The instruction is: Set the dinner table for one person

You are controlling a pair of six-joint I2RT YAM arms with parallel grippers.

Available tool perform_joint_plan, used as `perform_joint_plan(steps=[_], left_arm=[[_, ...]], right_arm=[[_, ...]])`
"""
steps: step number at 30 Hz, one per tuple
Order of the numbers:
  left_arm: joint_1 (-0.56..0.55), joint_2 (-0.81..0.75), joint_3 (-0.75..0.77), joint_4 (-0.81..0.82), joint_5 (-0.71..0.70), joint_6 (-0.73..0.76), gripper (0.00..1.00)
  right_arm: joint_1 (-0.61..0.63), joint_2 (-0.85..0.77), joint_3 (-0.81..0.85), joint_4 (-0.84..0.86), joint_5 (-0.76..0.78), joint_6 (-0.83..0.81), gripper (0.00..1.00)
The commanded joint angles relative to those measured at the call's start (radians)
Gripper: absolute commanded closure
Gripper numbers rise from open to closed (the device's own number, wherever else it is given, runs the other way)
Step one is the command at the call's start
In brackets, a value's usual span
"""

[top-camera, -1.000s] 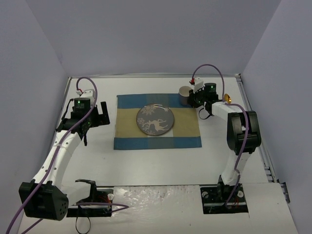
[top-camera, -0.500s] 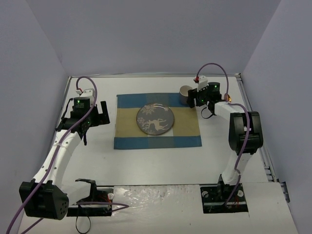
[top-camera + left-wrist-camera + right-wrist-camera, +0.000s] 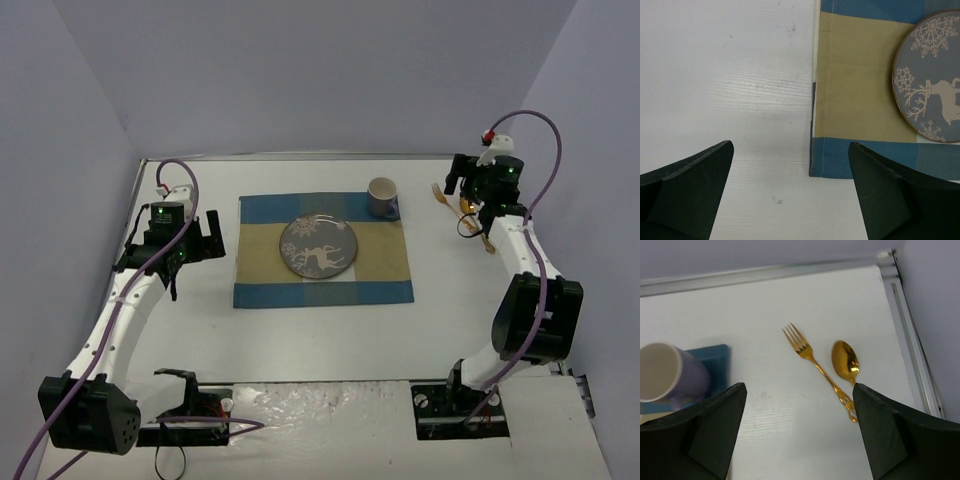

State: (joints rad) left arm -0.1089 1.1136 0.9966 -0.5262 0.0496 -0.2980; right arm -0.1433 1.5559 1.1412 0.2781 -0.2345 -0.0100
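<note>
The right gripper [image 3: 458,180] has left the mug [image 3: 381,196] and moved to the far right corner of the dinner table [image 3: 320,335]. It is wide and empty over the fork [image 3: 807,356] and spoon [image 3: 845,360]. The left gripper [image 3: 790,145] is wide too, near the left edge.

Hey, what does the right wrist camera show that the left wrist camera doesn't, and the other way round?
Only the right wrist view shows the gold fork and gold spoon lying side by side on the bare dinner table, plus the lilac mug at the placemat's corner. Only the left wrist view shows the reindeer plate on the placemat. Both share white tabletop, a blue part of the placemat, and open fingers: the left gripper and the right gripper.
</note>
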Motion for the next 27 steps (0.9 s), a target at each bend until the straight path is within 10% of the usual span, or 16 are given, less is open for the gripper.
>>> perform_joint_plan(steps=[1, 27], left_arm=[[0.006, -0.034, 0.051, 0.028, 0.007, -0.006, 0.03], [0.0, 0.038, 0.062, -0.001, -0.013, -0.006, 0.03]], right_arm=[[-0.072, 0.111, 0.031, -0.025, 0.071, 0.079, 0.16], [-0.088, 0.54, 0.31, -0.02, -0.095, -0.193, 0.29]])
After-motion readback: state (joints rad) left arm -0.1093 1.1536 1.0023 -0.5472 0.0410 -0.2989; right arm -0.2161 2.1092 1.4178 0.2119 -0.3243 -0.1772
